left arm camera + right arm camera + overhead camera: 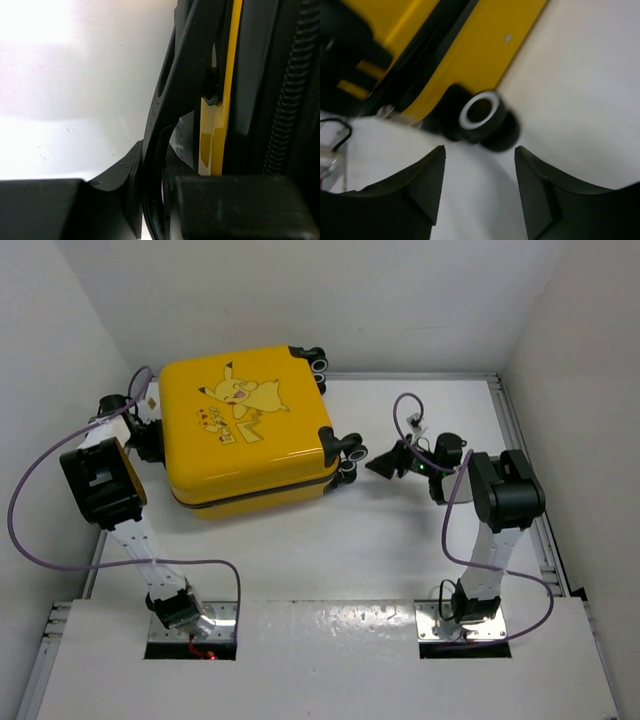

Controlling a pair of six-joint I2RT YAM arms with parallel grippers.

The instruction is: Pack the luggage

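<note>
Suitcase – yellow, cartoon side up, lying flat on the table toward the far left, wheels pointing to the right. Both halves are together and no lining shows, so I judge the packing itself finished and the closing of the seam to be the step in hand.

Left gripper: set against the suitcase's left side. From its wrist camera I see the zipper running along the seam and a black curved part of the case standing between the fingers, which sit close together. Whether they truly pinch that part I cannot tell – the view is too tight and dark. I read the placement as a brace, so the case does not slide or spin while the other arm works.

Right gripper: just off the near right corner, not touching the case. Its fingers are spread with nothing between them, and a black-and-white wheel sits just ahead of the gap.

Judgement: the hard shell on wheels will slide easily on the smooth table, hence the steadying hold from the left. The next contact on the right calls for a careful approach near the wheel.
</note>
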